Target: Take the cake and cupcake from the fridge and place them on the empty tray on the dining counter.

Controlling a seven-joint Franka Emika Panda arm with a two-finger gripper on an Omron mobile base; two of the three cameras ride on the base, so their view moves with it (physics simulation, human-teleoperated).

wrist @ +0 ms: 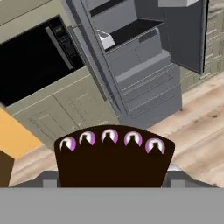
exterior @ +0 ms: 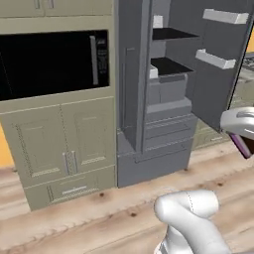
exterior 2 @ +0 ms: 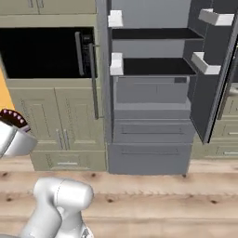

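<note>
1. I've got the cake (wrist: 114,159) clamped in the jaws, held wide.
2. Its long edge lies crosswise between them, pink-dotted top edge facing the open fridge (wrist: 144,83).

Even, flat rendered light; faint shadows; no glare; coarse, slightly soft edges throughout.
</note>
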